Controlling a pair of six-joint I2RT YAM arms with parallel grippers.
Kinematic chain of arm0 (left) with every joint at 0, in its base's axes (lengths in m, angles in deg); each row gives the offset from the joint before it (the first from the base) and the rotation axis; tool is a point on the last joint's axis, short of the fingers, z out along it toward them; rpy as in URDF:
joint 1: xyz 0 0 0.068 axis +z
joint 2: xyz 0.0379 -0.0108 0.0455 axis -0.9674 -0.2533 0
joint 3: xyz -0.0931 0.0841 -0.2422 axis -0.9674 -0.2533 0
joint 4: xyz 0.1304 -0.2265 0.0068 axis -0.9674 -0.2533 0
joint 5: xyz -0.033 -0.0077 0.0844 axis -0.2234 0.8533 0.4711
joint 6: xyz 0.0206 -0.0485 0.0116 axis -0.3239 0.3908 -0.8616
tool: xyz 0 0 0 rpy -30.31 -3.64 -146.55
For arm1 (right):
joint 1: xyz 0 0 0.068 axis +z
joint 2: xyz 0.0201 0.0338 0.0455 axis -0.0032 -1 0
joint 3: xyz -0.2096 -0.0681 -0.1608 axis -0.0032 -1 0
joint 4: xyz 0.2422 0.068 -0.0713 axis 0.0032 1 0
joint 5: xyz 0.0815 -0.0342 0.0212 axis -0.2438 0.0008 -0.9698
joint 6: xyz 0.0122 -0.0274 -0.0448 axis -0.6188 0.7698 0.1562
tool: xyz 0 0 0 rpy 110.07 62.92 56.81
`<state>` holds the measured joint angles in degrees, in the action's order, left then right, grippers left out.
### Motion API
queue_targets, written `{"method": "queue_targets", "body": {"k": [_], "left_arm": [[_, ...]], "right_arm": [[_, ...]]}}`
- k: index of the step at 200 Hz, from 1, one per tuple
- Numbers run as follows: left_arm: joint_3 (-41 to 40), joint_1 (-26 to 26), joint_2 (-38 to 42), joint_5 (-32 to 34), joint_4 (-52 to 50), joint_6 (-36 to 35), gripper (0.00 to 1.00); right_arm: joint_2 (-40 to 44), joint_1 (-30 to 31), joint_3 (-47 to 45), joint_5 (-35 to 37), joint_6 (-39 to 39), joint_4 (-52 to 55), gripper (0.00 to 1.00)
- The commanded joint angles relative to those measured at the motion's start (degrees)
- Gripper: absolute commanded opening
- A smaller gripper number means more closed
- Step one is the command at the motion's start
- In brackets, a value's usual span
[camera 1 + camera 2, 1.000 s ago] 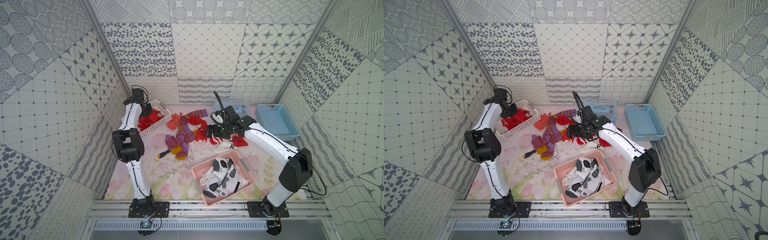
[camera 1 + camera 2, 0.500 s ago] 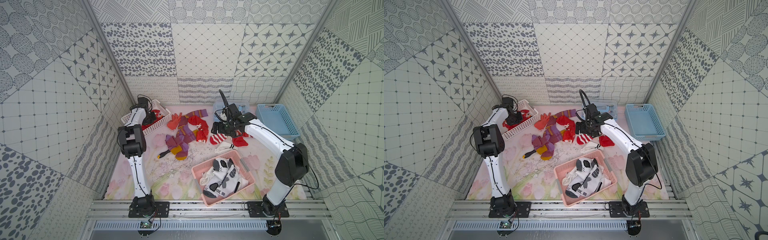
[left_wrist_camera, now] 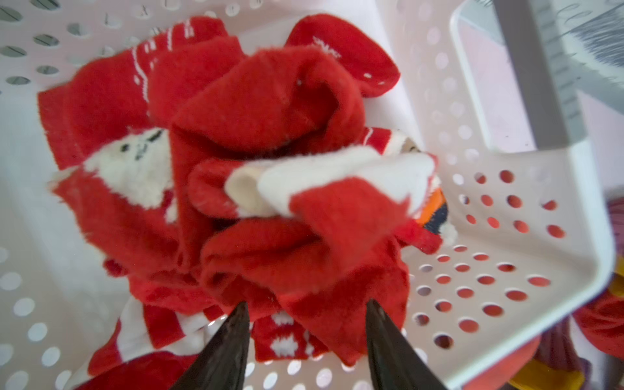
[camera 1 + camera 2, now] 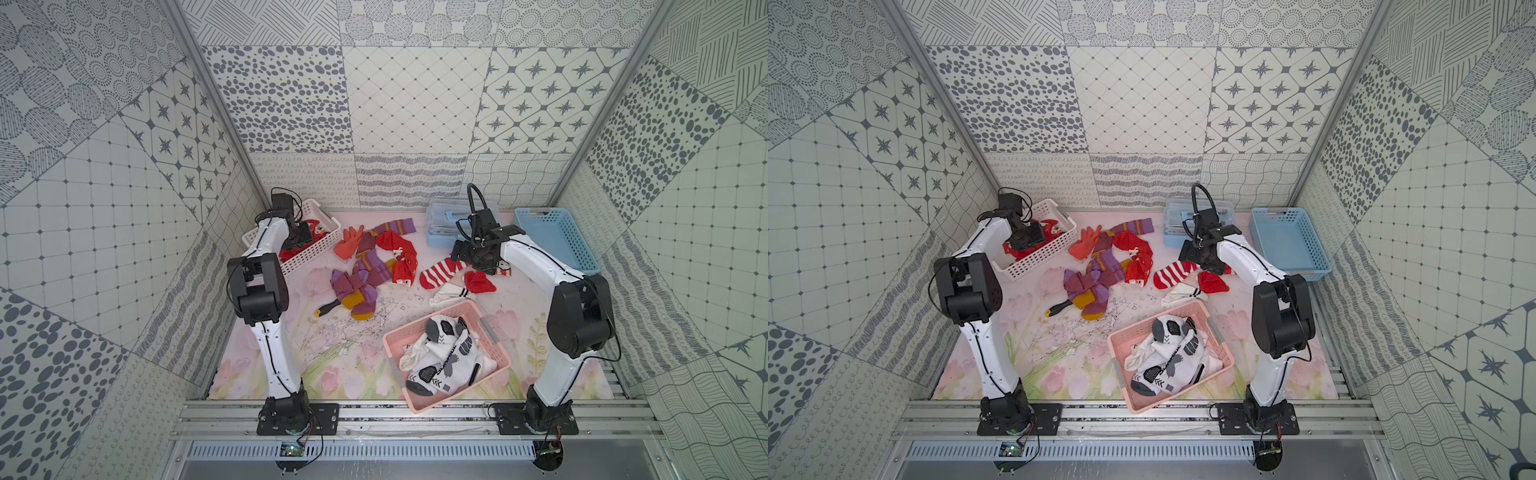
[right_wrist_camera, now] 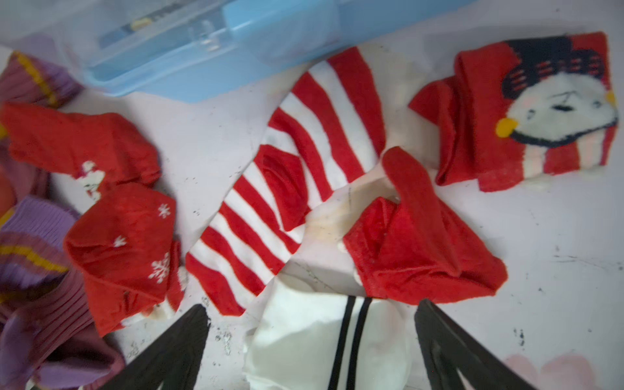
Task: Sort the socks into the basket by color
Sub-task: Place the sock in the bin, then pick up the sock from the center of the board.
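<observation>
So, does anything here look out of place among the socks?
Yes. An orange glove lies at the back of the sock pile, and a screwdriver lies on the mat beside the purple socks; neither is a sock.

Red socks (image 3: 270, 169) heaped the white basket (image 3: 506, 270) under the left pincer (image 3: 305, 314); bare table (image 4: 540, 299) lay open right of the right pincer (image 5: 310, 324).

Both top views look down from high at the front onto the whole desk (image 4: 540, 299); wrist cameras sit close; left above the white basket (image 3: 526, 216), right above loose socks (image 5: 287, 189).
</observation>
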<state>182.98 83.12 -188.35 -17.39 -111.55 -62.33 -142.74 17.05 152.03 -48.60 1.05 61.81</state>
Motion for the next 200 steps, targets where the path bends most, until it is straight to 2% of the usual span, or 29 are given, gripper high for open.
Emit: {"method": "queue_targets", "body": {"k": [1,81,110,152,200], "left_arm": [[-3.61,-0.58,6.03,-2.43,2.06,1.11,0.59],[-11.15,-1.24,18.78,-5.79,4.1,2.89,0.65],[-12.22,-2.63,21.97,-6.44,3.6,3.13,0.65],[-14.21,-6.12,26.15,-7.71,3.55,3.39,0.65],[-17.19,-9.38,29.61,-9.4,4.32,4.58,0.65]], "right_arm": [[-1.17,-1.53,-2.33,2.59,-2.63,-2.86,0.98],[-7.53,-4.56,-5.86,0.75,-4.69,-8.21,0.97],[-9.29,-4.61,-7.69,0.46,-5.87,-10.58,0.91],[-8.75,-4.65,-10.92,-0.73,-6.99,-13.92,0.68],[-6.29,-4.38,-14.81,-3.18,-7.54,-17.28,0.24]]}}
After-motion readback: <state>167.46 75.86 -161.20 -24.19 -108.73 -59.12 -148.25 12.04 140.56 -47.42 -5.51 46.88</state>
